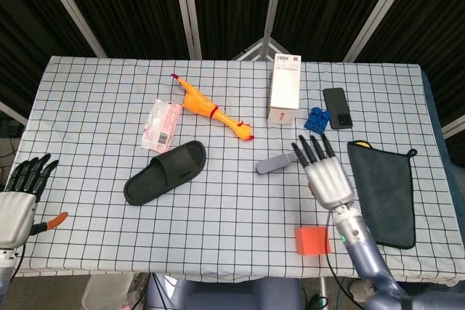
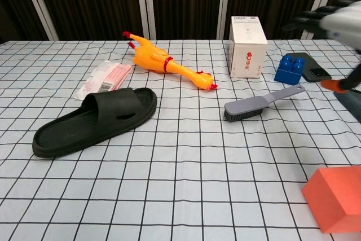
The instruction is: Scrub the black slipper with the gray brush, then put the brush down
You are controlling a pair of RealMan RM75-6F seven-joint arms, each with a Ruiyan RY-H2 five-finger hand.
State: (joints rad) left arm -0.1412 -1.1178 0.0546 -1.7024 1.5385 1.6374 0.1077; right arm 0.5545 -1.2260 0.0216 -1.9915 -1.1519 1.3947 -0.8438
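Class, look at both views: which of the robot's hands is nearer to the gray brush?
The right hand. It hovers open just right of the gray brush, not touching it. The left hand is far off at the table's left edge, beyond the black slipper.
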